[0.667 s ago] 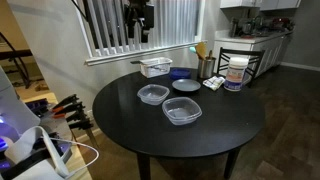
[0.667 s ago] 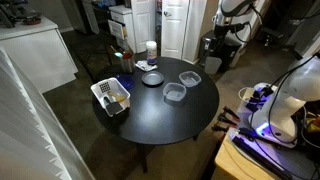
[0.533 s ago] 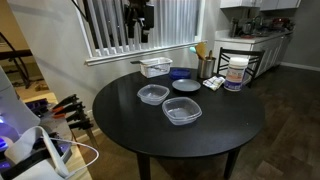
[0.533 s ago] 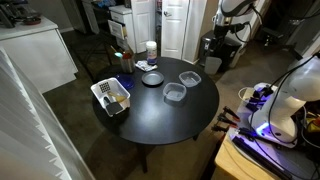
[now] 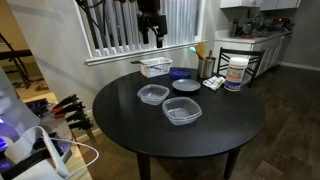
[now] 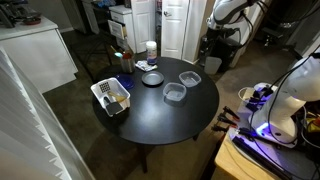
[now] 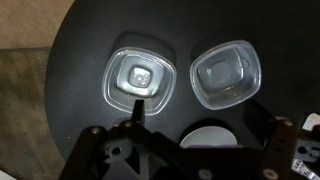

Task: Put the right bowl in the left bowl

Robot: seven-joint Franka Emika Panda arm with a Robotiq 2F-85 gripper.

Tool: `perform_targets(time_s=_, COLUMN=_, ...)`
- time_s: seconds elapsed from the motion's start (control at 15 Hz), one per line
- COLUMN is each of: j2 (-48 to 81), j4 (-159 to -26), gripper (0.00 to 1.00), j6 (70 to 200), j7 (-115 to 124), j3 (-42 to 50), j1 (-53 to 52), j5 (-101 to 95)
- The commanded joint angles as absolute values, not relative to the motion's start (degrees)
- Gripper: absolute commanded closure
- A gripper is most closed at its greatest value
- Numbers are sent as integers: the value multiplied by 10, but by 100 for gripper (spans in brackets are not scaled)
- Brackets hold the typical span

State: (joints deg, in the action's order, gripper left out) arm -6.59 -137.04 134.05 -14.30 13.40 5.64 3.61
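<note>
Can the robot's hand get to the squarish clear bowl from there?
Probably yes: the hand hangs high over the table, and the squarish clear bowl sits empty with nothing above it.

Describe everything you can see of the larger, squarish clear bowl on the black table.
The right bowl is clear plastic, shallow, with a rounded-square outline and a smaller flat base showing through. It looks empty and sits upright, open side up, on the round black table. The left bowl lies beside it across a narrow gap, and the dark plate is near one edge without touching. Only the table touches it; the gripper hangs high above.
</note>
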Motion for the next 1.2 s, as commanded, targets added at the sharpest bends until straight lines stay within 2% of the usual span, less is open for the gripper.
perform_targets(time_s=0.0, j2=62, j4=-1323, gripper=0, j6=1434, j7=-171, j3=121, j1=59, j5=119)
perform_targets(time_s=0.27, j2=191, j4=-1254, gripper=0, j6=1508, j7=-176, j3=72, j1=88, j5=200)
perform_targets(time_s=0.53, j2=305, j4=-1177, gripper=0, j6=1559, j7=-135, j3=50, j1=116, j5=168)
perform_targets(time_s=1.13, j2=463, j4=-1032, gripper=0, j6=1545, j7=-99, j3=35, j1=151, j5=126)
